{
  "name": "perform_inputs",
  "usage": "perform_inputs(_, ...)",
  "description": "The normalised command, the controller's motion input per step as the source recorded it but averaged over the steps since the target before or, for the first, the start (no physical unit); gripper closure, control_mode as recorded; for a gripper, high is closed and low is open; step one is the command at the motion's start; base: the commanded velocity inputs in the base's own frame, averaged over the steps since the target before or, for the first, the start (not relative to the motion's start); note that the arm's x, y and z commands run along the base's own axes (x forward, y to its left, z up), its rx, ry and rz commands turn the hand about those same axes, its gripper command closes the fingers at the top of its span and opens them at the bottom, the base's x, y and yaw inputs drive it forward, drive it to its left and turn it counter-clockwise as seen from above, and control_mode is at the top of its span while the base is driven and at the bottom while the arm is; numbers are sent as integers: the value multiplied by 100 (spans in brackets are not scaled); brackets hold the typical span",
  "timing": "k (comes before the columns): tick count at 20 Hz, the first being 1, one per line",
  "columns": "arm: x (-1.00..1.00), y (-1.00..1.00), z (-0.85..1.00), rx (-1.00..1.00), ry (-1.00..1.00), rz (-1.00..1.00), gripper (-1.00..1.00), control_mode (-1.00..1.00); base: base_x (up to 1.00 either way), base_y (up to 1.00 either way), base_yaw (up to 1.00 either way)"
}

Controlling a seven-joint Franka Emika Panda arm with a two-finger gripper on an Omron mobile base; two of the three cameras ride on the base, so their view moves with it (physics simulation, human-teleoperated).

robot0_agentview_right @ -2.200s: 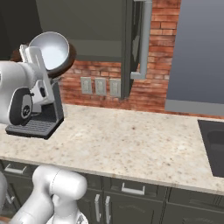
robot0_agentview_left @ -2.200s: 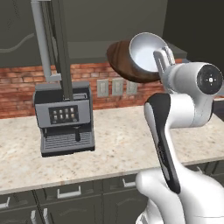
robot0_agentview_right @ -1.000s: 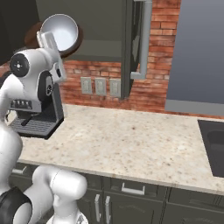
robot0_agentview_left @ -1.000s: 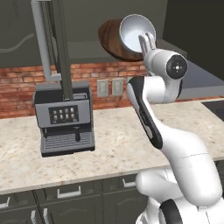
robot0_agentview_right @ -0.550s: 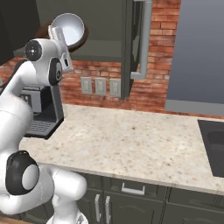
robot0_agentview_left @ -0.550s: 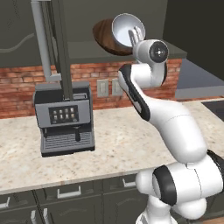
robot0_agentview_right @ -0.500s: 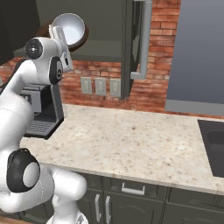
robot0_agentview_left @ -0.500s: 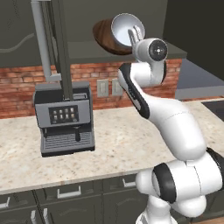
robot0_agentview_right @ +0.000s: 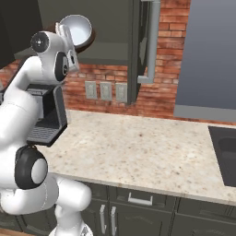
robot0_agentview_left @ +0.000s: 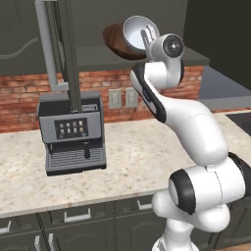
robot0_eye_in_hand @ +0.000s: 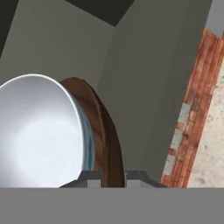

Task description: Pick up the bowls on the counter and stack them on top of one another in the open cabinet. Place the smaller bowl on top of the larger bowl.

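Pale glossy smaller bowl [robot0_agentview_left: 136,33] now nested against larger bowl [robot0_agentview_left: 116,40] in the air at open cabinet [robot0_agentview_left: 98,29], at 12 o'clock above bench [robot0_agentview_left: 122,157]. Arm has swung left over last seconds. Fingers [robot0_agentview_left: 148,37] clamped on pale rim. Stack near complete; release pending.

my arm [robot0_agentview_left: 191,122] rises from the base, bends back at the elbow and reaches high, wrist [robot0_agentview_left: 169,47] up at cabinet level. my gripper [robot0_agentview_left: 147,38] points up and away from the base, jaws pinched on both bowls' rims together, one finger [robot0_eye_in_hand: 89,178] inside the pale one, the other [robot0_eye_in_hand: 136,177] behind the brown one.
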Motion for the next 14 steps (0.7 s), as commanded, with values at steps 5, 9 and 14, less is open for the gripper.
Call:
perform_inputs(5, 63, 10, 0, 0, 3, 0, 100, -100, 0, 0, 0)
perform_inputs(9, 76, 18, 0, 0, 0, -2, 100, -100, 0, 0, 0)
perform_inputs(14, 71, 21, 0, -1, 0, -3, 100, -100, 0, 0, 0)
